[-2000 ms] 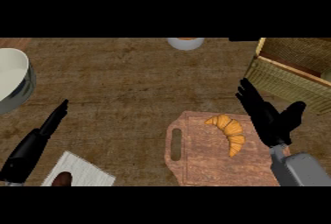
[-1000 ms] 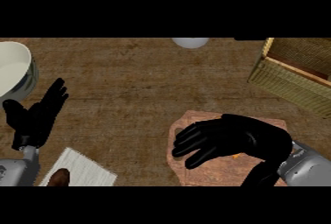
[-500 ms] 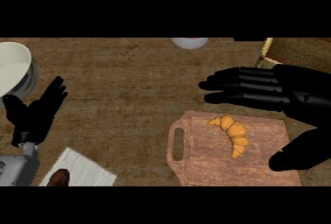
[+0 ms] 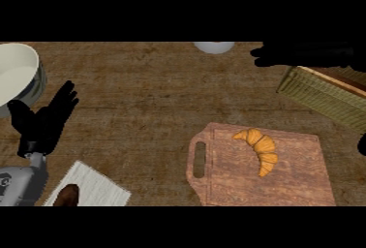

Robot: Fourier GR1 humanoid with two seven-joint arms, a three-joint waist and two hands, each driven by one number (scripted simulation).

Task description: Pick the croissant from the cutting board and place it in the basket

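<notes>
- A brown wooden tabletop (image 4: 143, 82) fills the whole view, seen from steeply above.
- Its surface looks worn, with streaky grain running from left to right.
- Darker and paler patches mottle the wood, darkest along the far edge.
- The light is soft and even across the tabletop.

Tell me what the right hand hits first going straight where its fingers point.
The right hand points to the view's left, along the top edge. First in that line is the white round dish; nothing shows between them. The hand's height is unclear, so it may pass over.
</notes>
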